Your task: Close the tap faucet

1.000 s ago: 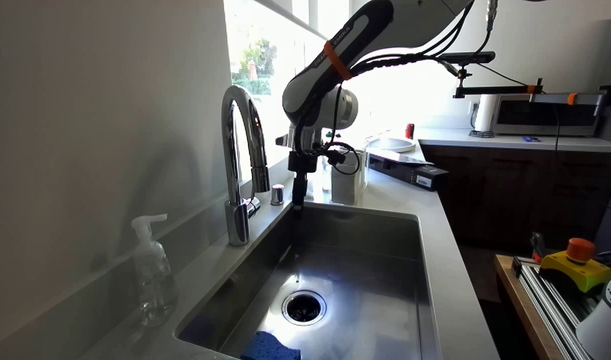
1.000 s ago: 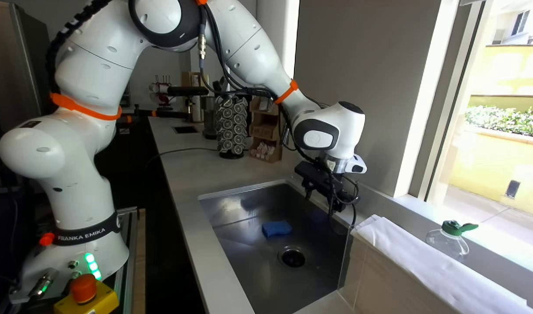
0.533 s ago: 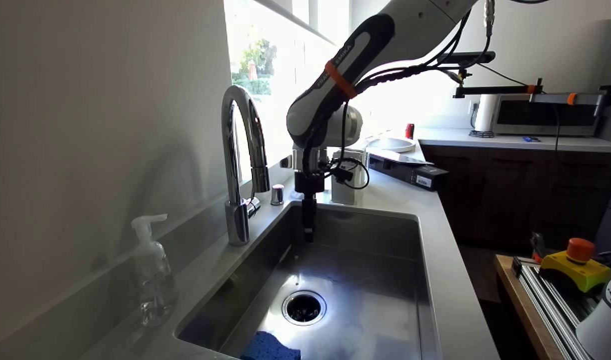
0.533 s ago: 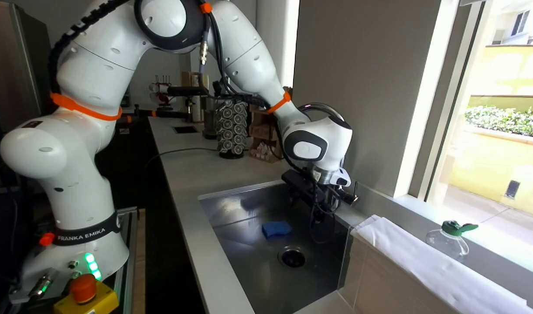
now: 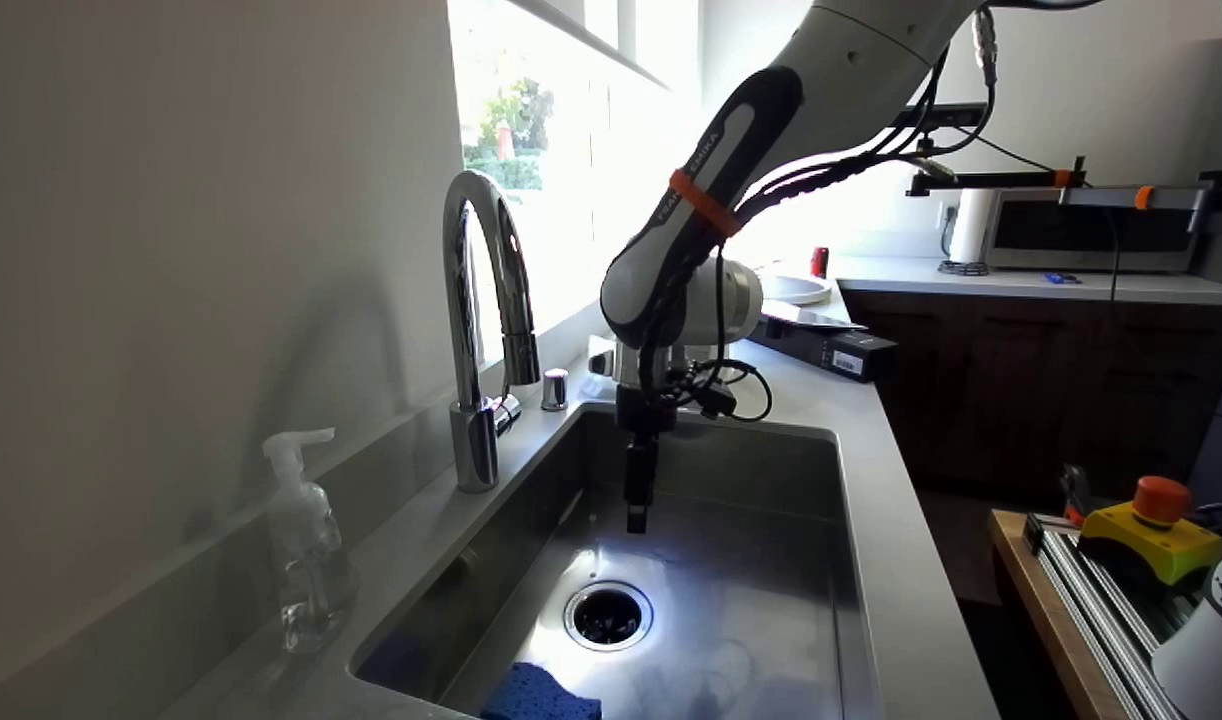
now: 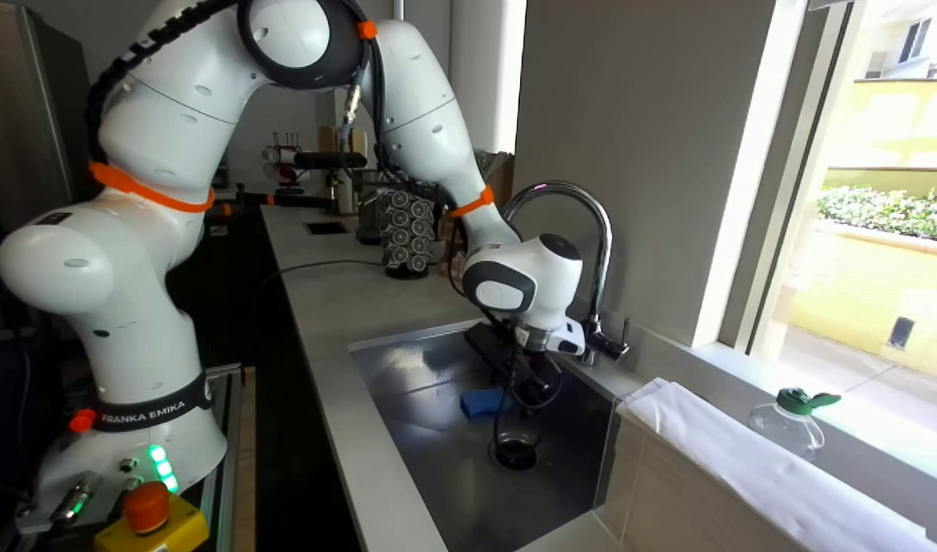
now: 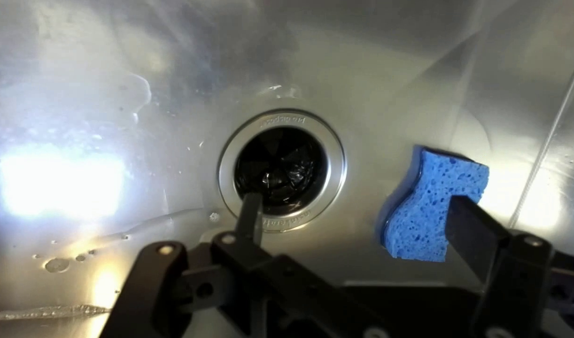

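Claw (image 7: 356, 199) lower, faucet (image 5: 464, 340) upright, spout (image 5: 519, 355) downward

Both exterior views looked lengthwise over the sink (image 5: 761, 590) from opposite ends, facing roughly toward each other. The wrist view looked steeply down from much nearer, sharing the drain (image 7: 281, 169) and sponge (image 7: 421, 216) with both exterior views.

Window (image 5: 576, 170), upper centre of an exterior view, is blowing out white; sink (image 7: 61, 183), left of the wrist view, is glaring.
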You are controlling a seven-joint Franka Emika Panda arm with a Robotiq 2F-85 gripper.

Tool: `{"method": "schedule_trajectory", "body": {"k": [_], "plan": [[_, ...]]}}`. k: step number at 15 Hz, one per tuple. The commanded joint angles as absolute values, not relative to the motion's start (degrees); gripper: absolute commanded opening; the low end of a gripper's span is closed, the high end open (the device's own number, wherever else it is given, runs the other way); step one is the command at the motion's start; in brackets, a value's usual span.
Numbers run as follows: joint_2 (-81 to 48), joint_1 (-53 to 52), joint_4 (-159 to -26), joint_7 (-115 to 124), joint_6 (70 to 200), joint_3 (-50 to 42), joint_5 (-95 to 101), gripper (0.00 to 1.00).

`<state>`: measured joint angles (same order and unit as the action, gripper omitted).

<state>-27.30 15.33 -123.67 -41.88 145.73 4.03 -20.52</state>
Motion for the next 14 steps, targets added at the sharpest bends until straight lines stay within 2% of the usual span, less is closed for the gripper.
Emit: {"method": "schedule_trajectory", "body": {"k": [1, 3, 10, 14], "plan": [[-27.24, 17.56, -128.42, -44.41, 154.47, 8.56, -25.92, 1.0], [-27.56, 18.62, -129.27, -44.91, 155.59, 10.98, -27.28, 1.0], [-27.7, 18.42, -128.23, -42.91, 153.99, 10.54, -25.16, 1.0], [-28.99, 14.15, -127.62, -38.1, 154.3, 8.64, -19.65, 1.0]]}}
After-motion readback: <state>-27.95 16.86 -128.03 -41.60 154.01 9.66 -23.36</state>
